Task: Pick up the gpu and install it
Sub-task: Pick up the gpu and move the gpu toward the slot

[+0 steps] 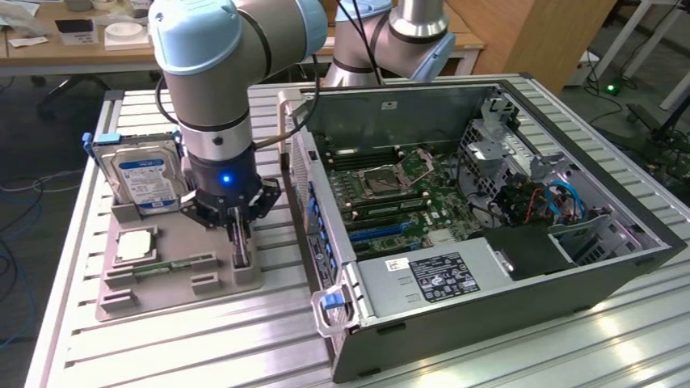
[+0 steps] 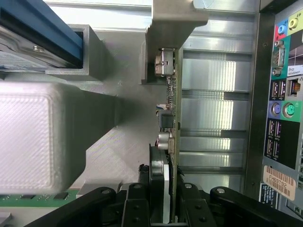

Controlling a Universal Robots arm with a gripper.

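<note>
Pickup under way, install not begun: my gripper (image 1: 239,242) stood lowered over the grey parts holder (image 1: 161,295) on the slatted table (image 1: 216,352), at the holder's edge nearest the open computer case (image 1: 603,267). In the wrist view the gpu (image 2: 171,101) ran on edge straight between my two black fingers (image 2: 137,203), which lay close against either face of the card, so I judged my gripper (image 2: 163,189) clamped on it. The card's metal end bracket (image 2: 161,61) sat against the holder's upright post, and nothing showed the card raised out of its seat; by my reading it had been gripped but not yet lifted. Toward the holder's opposite edge the hard drive (image 1: 145,174) stood upright in its cradle, with the memory stick (image 1: 173,265) standing on its long edge near the holder's middle, neither touched by me. Inside the case the motherboard (image 1: 399,202) lay exposed and its blue expansion slot (image 1: 377,230) held no card. The lift, the carry across to the case and the seating were all left to do.
</note>
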